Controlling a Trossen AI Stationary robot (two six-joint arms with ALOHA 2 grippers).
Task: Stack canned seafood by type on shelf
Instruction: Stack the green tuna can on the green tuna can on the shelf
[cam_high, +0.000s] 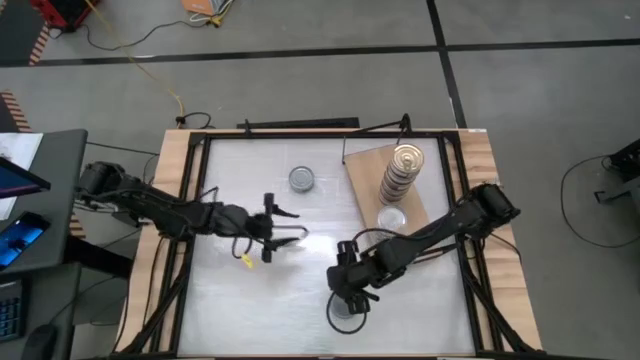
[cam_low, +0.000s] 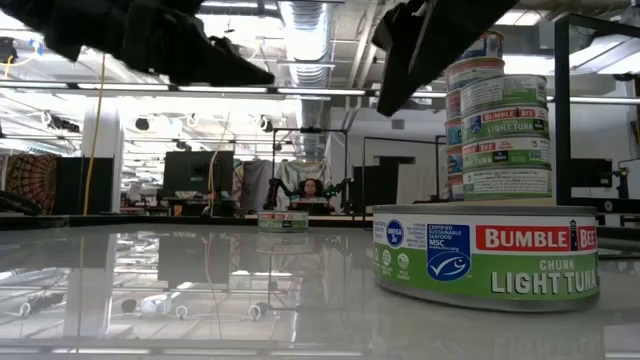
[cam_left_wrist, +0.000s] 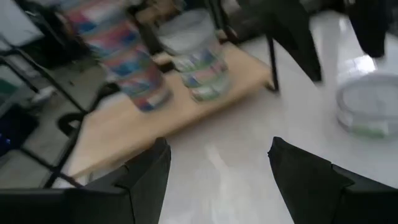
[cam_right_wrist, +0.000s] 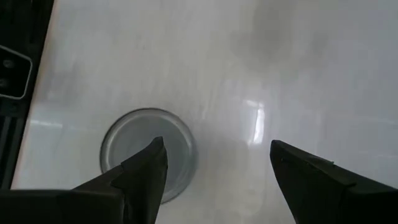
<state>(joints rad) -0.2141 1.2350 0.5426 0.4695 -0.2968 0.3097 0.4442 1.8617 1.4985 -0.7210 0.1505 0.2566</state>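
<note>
On the light-brown shelf (cam_high: 372, 172) at the far right stands a tall stack of tins (cam_high: 402, 170), gold lid on top, and beside it a low silver-lidded pile (cam_high: 392, 217). One silver-lidded tin (cam_high: 302, 179) sits on the white table at the far middle. Another (cam_right_wrist: 146, 152) sits near the front edge. My right gripper (cam_right_wrist: 214, 168) hangs open above this front tin, pointing steeply down and clear of it; the tin lies mostly off to one finger's side. My left gripper (cam_high: 285, 228) is open and empty at mid-table, facing the shelf (cam_left_wrist: 186, 106).
A dark frame with upright posts (cam_high: 405, 125) borders the table behind the shelf. The pale wooden rim (cam_high: 170, 170) runs around the white top. A small yellow piece (cam_high: 246, 261) hangs from the left gripper's cable. Bare tabletop lies between the two grippers (cam_high: 310, 250).
</note>
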